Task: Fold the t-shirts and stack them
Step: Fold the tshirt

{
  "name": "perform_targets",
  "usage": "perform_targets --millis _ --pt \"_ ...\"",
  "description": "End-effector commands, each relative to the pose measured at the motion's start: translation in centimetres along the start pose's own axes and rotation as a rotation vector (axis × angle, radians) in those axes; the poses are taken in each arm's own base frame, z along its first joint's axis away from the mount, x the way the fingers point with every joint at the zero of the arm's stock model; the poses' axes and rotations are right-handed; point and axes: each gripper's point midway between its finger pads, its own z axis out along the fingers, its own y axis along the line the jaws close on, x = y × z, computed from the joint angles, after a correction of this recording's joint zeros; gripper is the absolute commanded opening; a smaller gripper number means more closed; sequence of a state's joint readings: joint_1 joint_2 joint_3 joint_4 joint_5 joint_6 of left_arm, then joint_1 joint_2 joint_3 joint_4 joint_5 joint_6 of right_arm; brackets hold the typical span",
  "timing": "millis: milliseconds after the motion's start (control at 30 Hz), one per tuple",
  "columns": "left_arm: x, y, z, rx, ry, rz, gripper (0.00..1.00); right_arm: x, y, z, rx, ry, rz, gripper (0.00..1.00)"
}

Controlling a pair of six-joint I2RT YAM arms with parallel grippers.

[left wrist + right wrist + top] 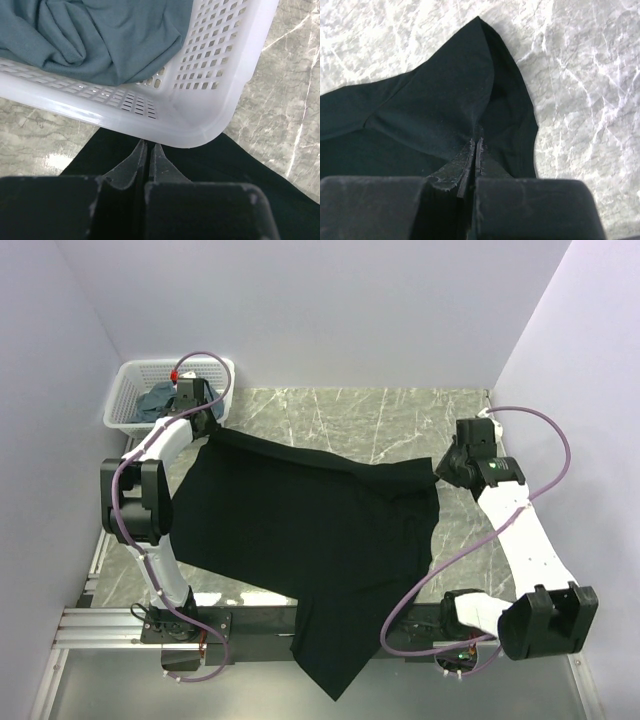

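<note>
Black cloth dominates the top view: the black t-shirt [300, 530] lies spread across the marble bench [400, 410], its near end hanging over the front edge between the arm bases. The left tool [205, 420] sits at the shirt's far-left corner, the right tool [445, 465] at its far-right corner, and the cloth runs in a fairly straight edge between them. Just beyond the left tool stands a white basket [125, 405] with a blue-grey t-shirt [158, 398] bundled inside. In the left wrist view the fingers are pressed together with black fabric running in between them, so it appears clamped on a corner; the basket's rounded corner is directly ahead, very close to the tips. In the right wrist view the fingers are closed on a peak of black cloth, creases fanning out from the pinch, bare marble ahead and to the right. I judge this the spreading step, before any fold. The next move calls for the right tool to lower its corner while the left stays put, then for both to let go, with the left one staying clear of the basket.
</note>
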State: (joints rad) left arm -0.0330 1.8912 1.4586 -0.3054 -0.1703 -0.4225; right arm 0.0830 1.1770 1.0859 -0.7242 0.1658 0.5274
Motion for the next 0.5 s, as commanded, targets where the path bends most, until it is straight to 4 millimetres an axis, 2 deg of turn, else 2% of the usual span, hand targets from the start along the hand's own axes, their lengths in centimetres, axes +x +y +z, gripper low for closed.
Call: perform_targets --millis 0,267,467 --pt "-7.1 -1.3 -2.9 0.066 -0.205 -0.023 0.01 0.4 0.3 -1.5 -0.035 0.004 0.007 0.0" --pt "-5.7 -1.1 -3.2 0.068 -0.156 -0.016 0.01 4.2 -0.5 -1.8 -0.07 0.093 0.022 0.0" --pt "-6.0 -0.6 -4.1 0.047 -0.172 -0.012 0.01 6.6 -1.4 -2.4 -0.08 0.142 0.022 0.0"
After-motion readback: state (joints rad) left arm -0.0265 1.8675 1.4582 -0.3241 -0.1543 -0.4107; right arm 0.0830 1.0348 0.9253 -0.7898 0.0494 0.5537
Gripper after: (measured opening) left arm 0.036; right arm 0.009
